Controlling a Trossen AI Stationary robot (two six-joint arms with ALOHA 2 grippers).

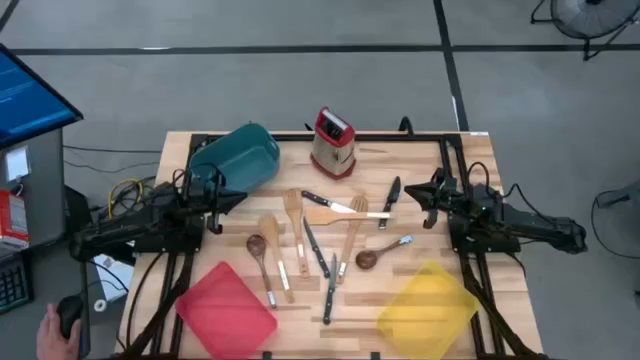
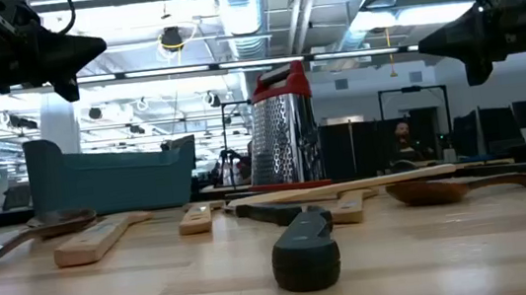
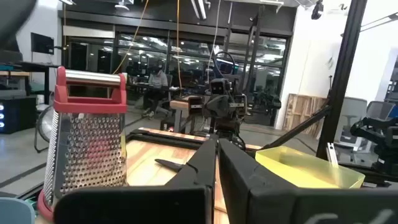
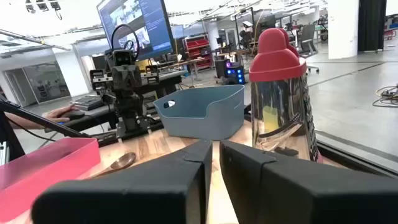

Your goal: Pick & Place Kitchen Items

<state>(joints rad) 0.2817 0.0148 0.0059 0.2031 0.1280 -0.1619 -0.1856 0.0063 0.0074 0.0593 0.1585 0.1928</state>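
Note:
The kitchen items lie loose in the middle of the table: light wooden spoons, slotted wooden spatulas, black-handled knives, and two dark wooden spoons. In the low view a black knife handle lies nearest. My left gripper hovers shut at the left of the pile, pointing toward the table's right. My right gripper hovers slightly open at the right of the pile, pointing left. Both are well above the tabletop and hold nothing.
A teal bin lies at the far left. A red bin stands at the near left and a yellow bin at the near right. A red-topped steel box grater stands at the far middle. A person's hand rests beside the table.

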